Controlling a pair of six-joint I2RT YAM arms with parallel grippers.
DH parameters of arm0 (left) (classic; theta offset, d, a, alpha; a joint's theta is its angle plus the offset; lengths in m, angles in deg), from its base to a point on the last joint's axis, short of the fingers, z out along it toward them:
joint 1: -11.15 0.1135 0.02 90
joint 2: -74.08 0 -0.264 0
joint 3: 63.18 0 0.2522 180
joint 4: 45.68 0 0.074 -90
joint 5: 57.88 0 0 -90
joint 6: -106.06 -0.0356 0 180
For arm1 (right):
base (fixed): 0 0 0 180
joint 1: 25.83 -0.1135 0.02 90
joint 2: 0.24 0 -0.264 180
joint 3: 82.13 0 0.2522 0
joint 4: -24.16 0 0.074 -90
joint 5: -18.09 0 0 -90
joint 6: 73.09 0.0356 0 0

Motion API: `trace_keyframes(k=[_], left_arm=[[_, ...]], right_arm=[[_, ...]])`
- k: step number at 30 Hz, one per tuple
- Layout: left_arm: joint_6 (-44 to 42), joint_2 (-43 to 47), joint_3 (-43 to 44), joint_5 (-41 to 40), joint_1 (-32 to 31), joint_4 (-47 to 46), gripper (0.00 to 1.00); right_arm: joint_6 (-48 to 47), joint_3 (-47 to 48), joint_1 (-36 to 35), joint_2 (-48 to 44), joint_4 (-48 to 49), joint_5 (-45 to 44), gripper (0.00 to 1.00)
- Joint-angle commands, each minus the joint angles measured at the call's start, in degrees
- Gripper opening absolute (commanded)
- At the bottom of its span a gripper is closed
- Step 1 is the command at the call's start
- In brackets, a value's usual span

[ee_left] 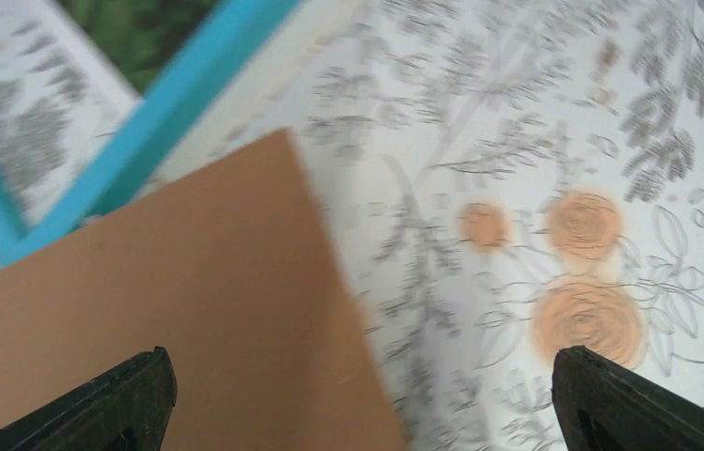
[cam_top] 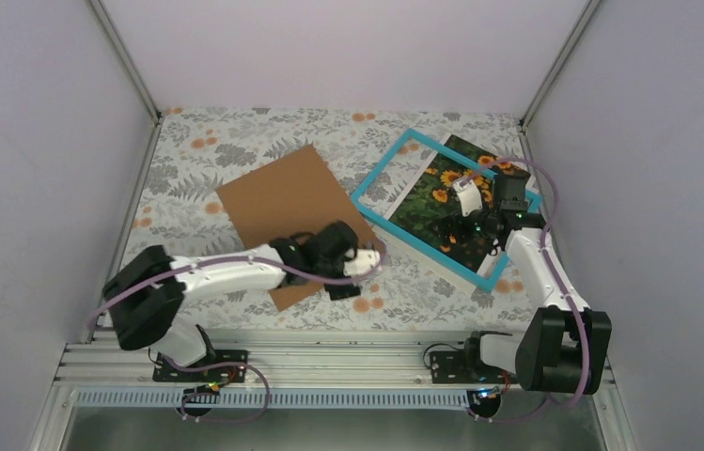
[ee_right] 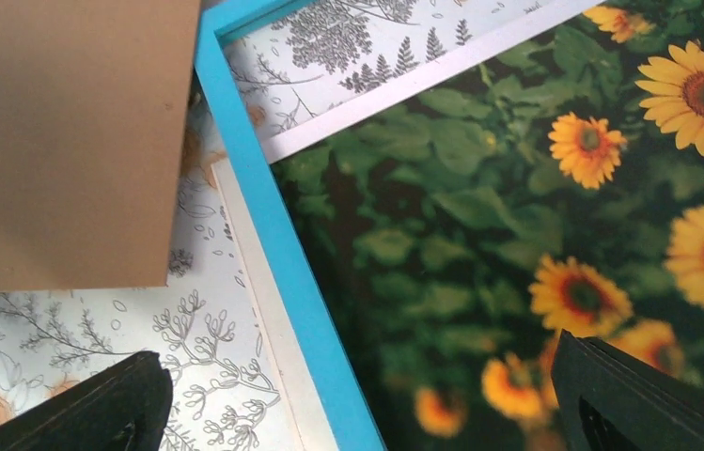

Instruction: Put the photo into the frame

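Top external: photo [cam_top: 432, 199] lies askew, overlapping the teal frame [cam_top: 382, 164].

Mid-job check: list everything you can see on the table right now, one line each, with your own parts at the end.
Cloth: one, grey leaf print with orange blooms, covering the table.
Board: one, plain brown, left of centre, next to the frame.
Frame: one, teal, right of centre, lying flat.
Photo: one, orange-yellow flowers on dark green with a white margin, askew across the frame, its far corner past the frame's edge.
Left hand: one, black fingers, open, over the board's near corner.
Right hand: one, black fingers, open, above the photo.
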Motion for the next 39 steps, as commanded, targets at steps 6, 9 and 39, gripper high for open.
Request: trace_keyframes(k=[6, 9, 39], left_arm=[[-2.68, -12.40, -0.95, -17.88, -10.48, -7.61, 1.00], [-4.51, -15.00, -2.37, -23.13, -10.40, -10.94, 1.00], [-1.72, -5.62, -8.41, -8.68, 23.97, -5.86, 1.00]], right_arm=[[-2.49, -1.11, -0.68, 0.43, 0.10, -5.42, 1.00], [-2.77, -1.28, -0.76, 0.77, 0.34, -6.30, 1.00], [2.30, 3.92, -19.52, 18.72, 0.35, -14.31, 0.65]])
